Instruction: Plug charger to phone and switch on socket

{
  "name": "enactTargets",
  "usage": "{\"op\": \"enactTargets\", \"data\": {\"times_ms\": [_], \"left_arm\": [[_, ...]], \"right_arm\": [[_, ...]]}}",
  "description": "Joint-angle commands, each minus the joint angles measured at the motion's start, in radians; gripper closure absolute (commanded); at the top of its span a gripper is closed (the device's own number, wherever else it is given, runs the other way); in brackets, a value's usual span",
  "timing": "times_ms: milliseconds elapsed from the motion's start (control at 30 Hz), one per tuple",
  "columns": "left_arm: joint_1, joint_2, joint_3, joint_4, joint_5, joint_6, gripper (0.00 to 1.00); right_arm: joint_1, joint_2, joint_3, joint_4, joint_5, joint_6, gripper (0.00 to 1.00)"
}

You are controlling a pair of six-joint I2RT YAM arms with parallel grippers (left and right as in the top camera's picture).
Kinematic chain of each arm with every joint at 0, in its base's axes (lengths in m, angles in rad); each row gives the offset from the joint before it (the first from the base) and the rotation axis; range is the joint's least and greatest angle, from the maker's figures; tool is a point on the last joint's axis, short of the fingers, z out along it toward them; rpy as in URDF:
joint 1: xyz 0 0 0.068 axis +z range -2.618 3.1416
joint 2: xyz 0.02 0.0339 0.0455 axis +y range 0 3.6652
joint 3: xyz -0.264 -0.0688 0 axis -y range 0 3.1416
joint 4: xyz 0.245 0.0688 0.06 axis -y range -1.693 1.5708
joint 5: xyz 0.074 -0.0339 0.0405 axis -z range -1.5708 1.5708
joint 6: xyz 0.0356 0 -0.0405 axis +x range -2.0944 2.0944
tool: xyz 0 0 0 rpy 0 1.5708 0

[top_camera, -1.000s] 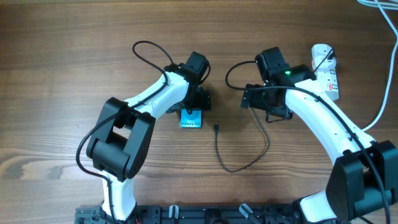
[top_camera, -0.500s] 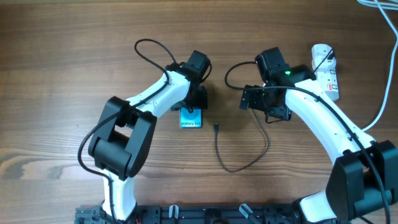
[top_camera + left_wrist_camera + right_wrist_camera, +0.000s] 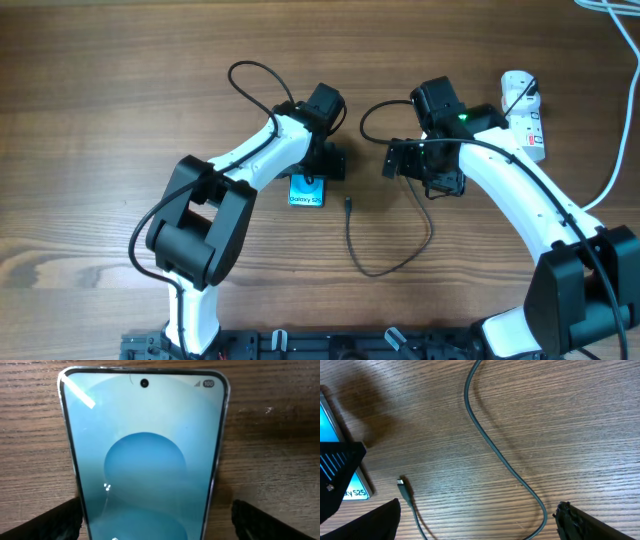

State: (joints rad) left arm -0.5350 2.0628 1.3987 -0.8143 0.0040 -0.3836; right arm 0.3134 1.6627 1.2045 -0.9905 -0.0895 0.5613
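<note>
Left tool (image 3: 152, 522), jaws apart, straddles the phone (image 3: 145, 460), which lies flat on the bench (image 3: 100, 100). Right tool (image 3: 477, 515), jaws apart too, hovers over the charger (image 3: 490, 445), whose plug tip (image 3: 401, 481) lies near the phone, not touching it. The socket (image 3: 527, 118) sits far right.

Even light, glare on phone (image 3: 145, 460)

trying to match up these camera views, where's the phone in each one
overhead: the phone sits just left of the picture's centre, teal screen up.
left wrist: it fills the middle of the frame, bottom end cut off.
right wrist: it is at the left edge, partly cut off.
shared landmark: the charger's plug tip lies beside the phone in overhead and right wrist; it is not in left wrist.
</note>
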Motion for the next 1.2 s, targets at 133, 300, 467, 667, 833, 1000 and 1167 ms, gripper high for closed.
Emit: {"op": "enactTargets", "data": {"times_ms": [133,300,467,667,833,1000,1167], "left_arm": [[0.003,0.078,-0.041,-0.033,-0.002,0.014,0.21],[0.003,0.078,-0.041,-0.039,-0.002,0.014,0.26],[0.006,0.076,-0.029,-0.062,-0.001,0.013,0.28],[0.038,0.047,0.099,-0.195,0.061,-0.020,0.30],[0.098,-0.027,0.161,-0.253,0.340,-0.020,0.31],[0.205,-0.095,0.161,-0.253,0.766,-0.016,0.31],[0.313,-0.098,0.161,-0.238,1.056,-0.017,0.30]], "right_arm": [[-0.001,0.004,-0.002,-0.006,-0.025,0.015,0.00],[-0.001,0.004,-0.002,-0.006,-0.026,0.015,0.00],[-0.001,0.004,-0.002,-0.006,-0.025,0.015,0.00],[-0.001,0.003,-0.002,-0.014,-0.066,0.015,0.00],[-0.001,0.003,-0.002,-0.014,-0.175,0.015,0.00],[-0.001,0.003,-0.002,-0.028,-0.389,-0.108,0.00],[0.000,0.003,-0.002,0.013,-0.704,-0.251,0.00]]}}
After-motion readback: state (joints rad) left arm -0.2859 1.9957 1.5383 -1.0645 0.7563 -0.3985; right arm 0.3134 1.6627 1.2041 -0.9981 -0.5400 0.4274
